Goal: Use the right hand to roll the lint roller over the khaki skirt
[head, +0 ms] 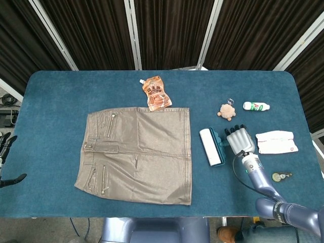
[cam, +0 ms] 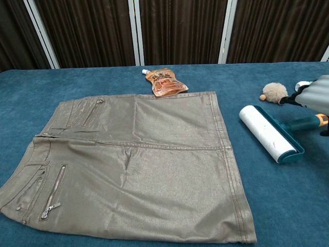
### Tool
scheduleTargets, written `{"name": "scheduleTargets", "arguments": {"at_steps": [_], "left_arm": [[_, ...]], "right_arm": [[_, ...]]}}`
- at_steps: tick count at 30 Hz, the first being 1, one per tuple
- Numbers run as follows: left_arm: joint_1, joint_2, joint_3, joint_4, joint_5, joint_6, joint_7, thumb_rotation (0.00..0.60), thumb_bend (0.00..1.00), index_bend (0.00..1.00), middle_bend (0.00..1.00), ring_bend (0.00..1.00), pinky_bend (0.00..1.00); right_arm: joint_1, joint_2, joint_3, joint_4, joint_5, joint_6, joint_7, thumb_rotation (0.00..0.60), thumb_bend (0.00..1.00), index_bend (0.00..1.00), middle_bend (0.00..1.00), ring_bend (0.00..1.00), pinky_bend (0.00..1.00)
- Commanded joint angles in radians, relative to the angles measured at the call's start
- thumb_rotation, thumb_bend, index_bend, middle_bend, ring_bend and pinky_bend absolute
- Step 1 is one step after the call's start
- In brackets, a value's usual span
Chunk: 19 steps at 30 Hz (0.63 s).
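A: Item, lint roller [head: 211, 147]: what do we record?
B: White roll, teal frame, on table beside khaki skirt [head: 136, 148]; right hand [head: 240, 140] over its handle, grasp we cannot tell.

An orange pouch [head: 156, 93], plush keychain [head: 227, 111], small bottle [head: 256, 106], folded cloth [head: 276, 142] (white) dot the table [head: 55, 91].

Right hand hovering with fingers spread

The right hand [head: 240, 140] is reaching in from five o'clock, fingers [head: 237, 131] pointing toward twelve o'clock; the left hand [head: 5, 147] is barely showing at nine o'clock.
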Motion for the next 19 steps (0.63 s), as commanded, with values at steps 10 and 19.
{"name": "scheduleTargets", "arguments": {"at_steps": [10,19], "left_arm": [[0.022,0.026,0.013,-0.002,0.051,0.050,-0.064,0.600,0.00,0.00,0.00,0.00,0.00],[0.035,0.026,0.023,0.008,0.080,0.079,-0.078,0.600,0.00,0.00,0.00,0.00,0.00]], "right_arm": [[-0.243,0.291,0.007,-0.345,-0.300,0.360,0.471,0.600,0.00,0.00,0.00,0.00,0.00],[-0.379,0.350,-0.037,-0.392,-0.487,0.551,0.641,0.600,0.00,0.00,0.00,0.00,0.00]]}}
